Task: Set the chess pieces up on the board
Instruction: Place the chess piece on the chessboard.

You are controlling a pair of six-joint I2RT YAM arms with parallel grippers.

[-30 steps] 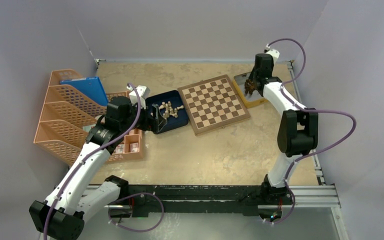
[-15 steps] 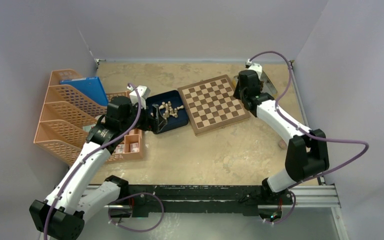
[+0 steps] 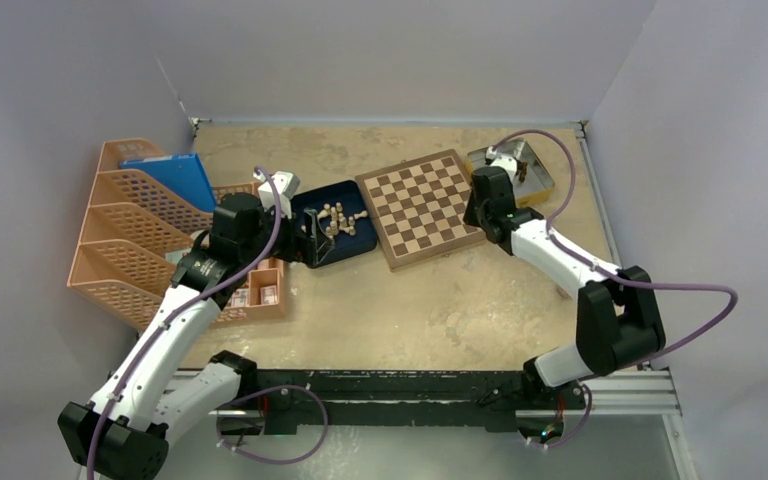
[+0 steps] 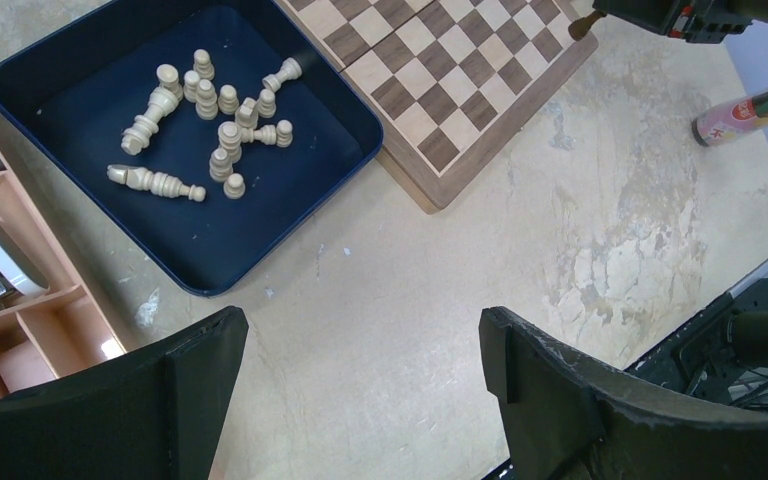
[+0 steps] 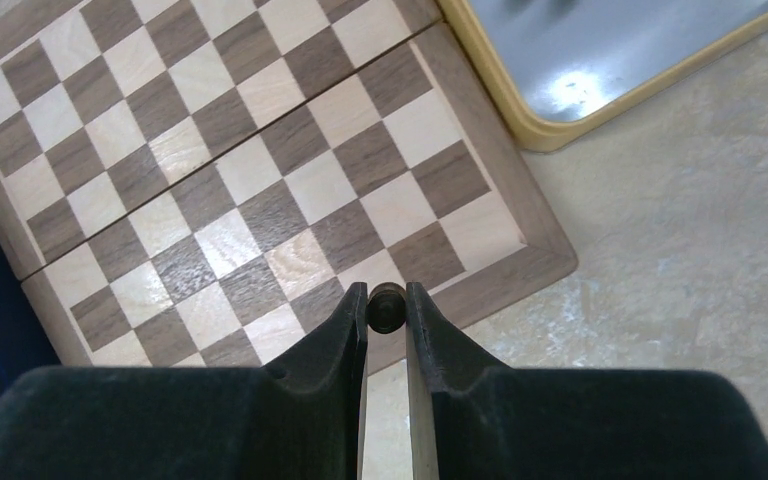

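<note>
The right pincer (image 5: 385,298) is clamped shut on one small dark piece (image 5: 385,308), pinched between the very tips of its fingers. The piece hangs over the board (image 5: 230,190) at its border, beside a corner square; how high above the wood it sits cannot be told. No piece stands on any square in view, so this looks like the start of the set-up: a first dark man being carried in.

The next move, as I judge it, calls for a short shift inward until the piece sits over its home square in the edge row, then a straight descent to seat it upright before the fingers part. The piece is tiny, so a sideways drag on release could tip it.

The right arm reaches forward and inward, elbow out wide, wrist bent down at the board's side next to the metal tin (image 3: 535,172).

The left pincer (image 4: 350,350) stands wide open and empty, hovering above the table (image 3: 410,300) just beside the blue tray (image 4: 260,215), where the pale pieces (image 4: 220,130) lie jumbled.
</note>
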